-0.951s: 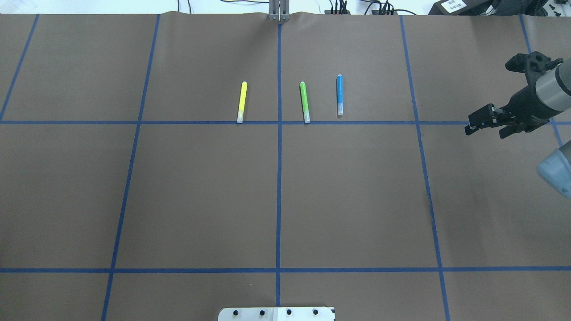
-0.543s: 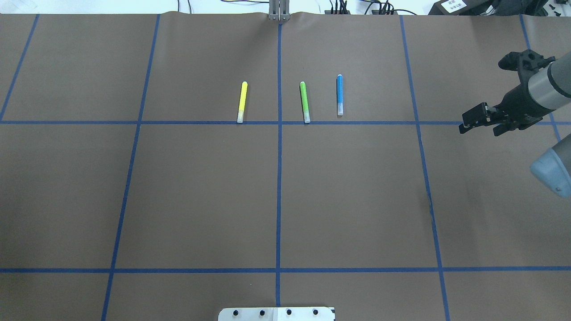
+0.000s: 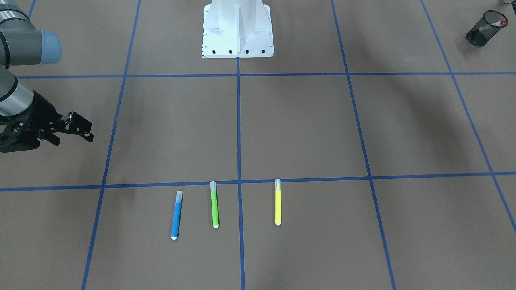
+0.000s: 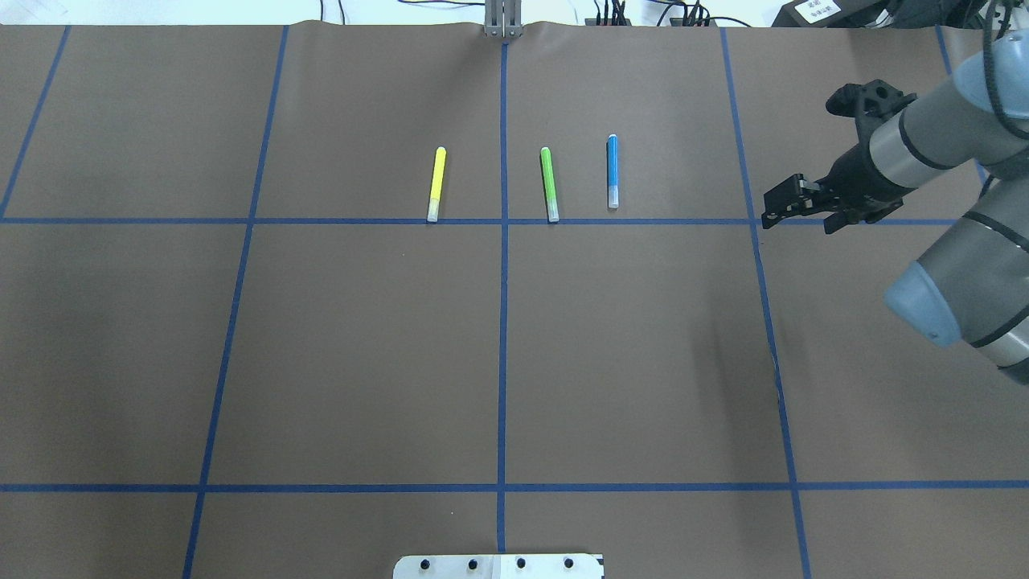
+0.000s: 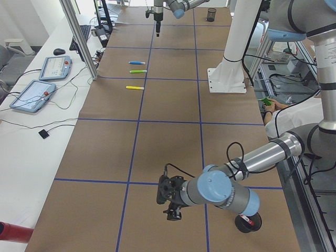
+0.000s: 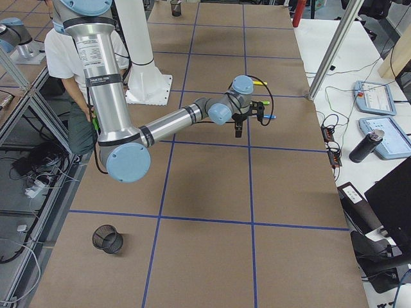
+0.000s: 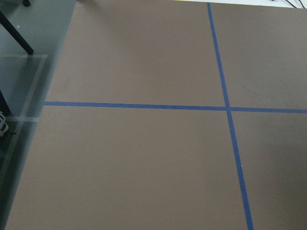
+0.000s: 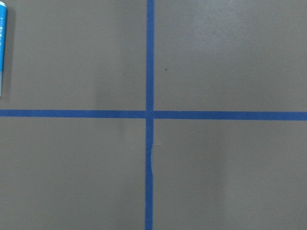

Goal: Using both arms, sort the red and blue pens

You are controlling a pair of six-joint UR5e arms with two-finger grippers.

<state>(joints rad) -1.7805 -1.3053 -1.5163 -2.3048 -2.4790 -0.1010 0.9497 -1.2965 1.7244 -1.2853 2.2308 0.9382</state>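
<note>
The blue pen [image 4: 612,171] lies flat in the upper middle of the overhead view, just right of the centre tape line [image 4: 503,265]. Its long axis runs up and down the frame, with the pale cap at the lower end. The green marker [image 4: 549,183] and yellow marker [image 4: 436,183] lie parallel to its left. The red pen [image 3: 492,25] leans in a mesh cup [image 3: 479,34] at the front view's upper right, red cap up. The right gripper [image 4: 796,213] hovers well right of the blue pen, fingers apart and holding nothing. The left gripper [image 5: 170,202] shows only low in the left side view, its fingers apart and holding nothing.
</note>
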